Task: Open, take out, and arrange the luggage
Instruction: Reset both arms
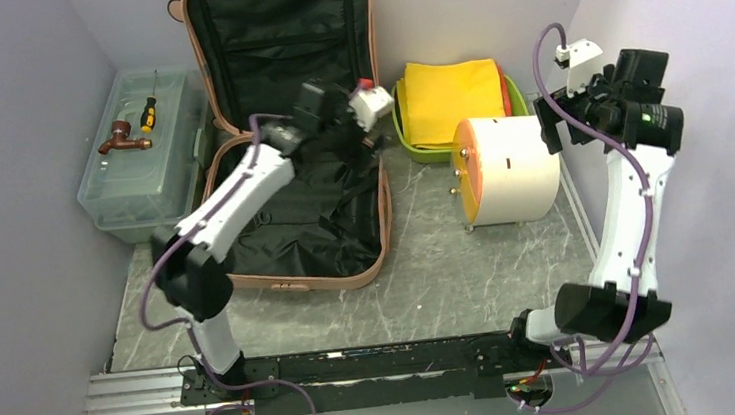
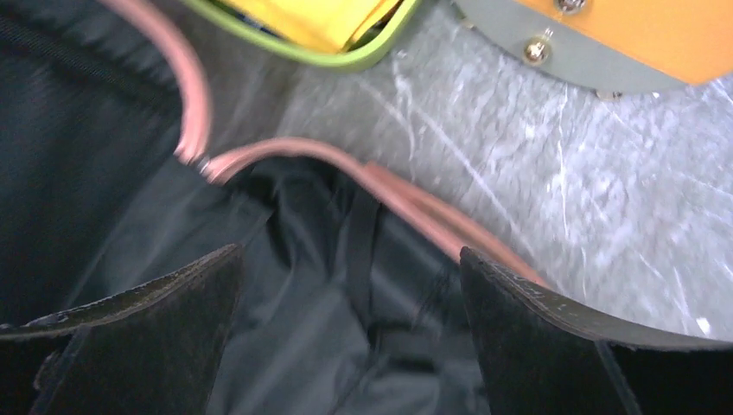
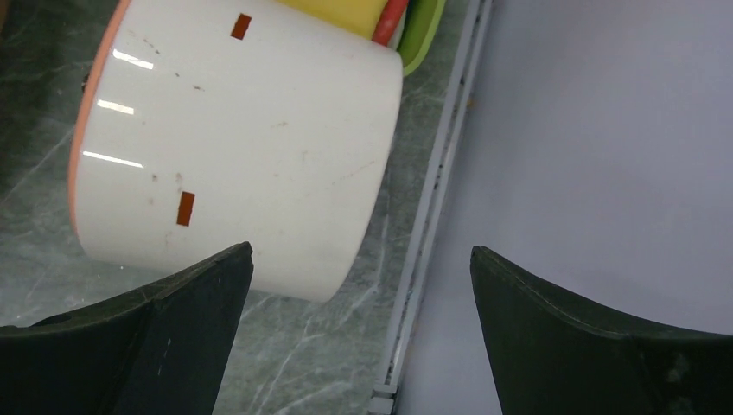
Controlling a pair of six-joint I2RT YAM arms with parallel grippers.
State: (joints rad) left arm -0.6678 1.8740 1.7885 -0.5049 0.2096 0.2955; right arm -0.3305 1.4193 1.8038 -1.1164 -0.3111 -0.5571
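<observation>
1. Since the luggage is seen lying open at the back left of the desk, with its lid propped against the rear wall and its base flat, the opening step is judged done and the taking-out step is judged to be in hand.
2. The left gripper is held released and empty above the base, by the pink rim near the hinge; only black lining is seen beneath it.
3. The right gripper is likewise spread wide and grasps nothing; it is held near the right end of a white drum that lies on its side, to the right of the luggage.
4. A lime green tray holding a yellow cloth is seen behind the drum, and a toolbox stands left of the luggage.
5. Whether anything is left under the crumpled lining cannot be told.
6. For the next move, the lining would probably need to be searched by the left gripper, and anything found lifted over the rim without the fabric being snagged.
</observation>
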